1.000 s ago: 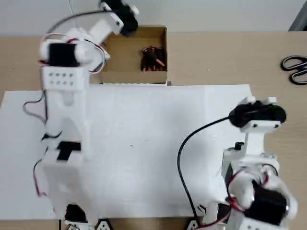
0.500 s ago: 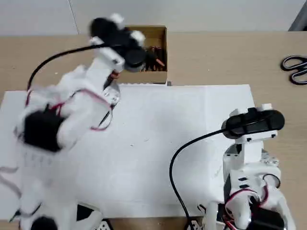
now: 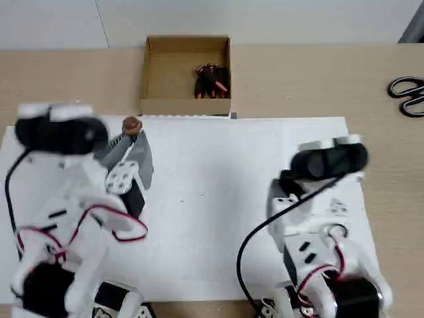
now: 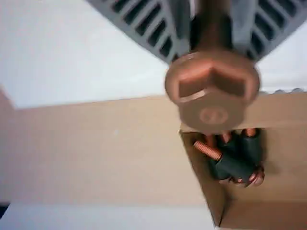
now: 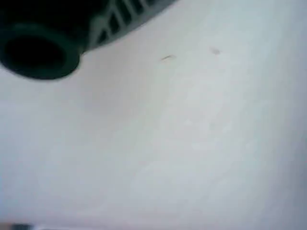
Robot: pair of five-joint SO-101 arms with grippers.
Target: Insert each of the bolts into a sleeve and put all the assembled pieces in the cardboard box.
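Left gripper [image 3: 130, 140]: clamped on bolt [image 3: 131, 124], now withdrawn near-left from box [image 3: 185, 106]. Right gripper [image 5: 96, 24]: pinching sleeve [image 5: 38, 51]. Insertion likely next.

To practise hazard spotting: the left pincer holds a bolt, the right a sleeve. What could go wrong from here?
The bolt in the left pincer and the sleeve in the right pincer are far apart; a skewed approach could jam the bolt on the sleeve's rim.
Held by its shank, the bolt may slip.
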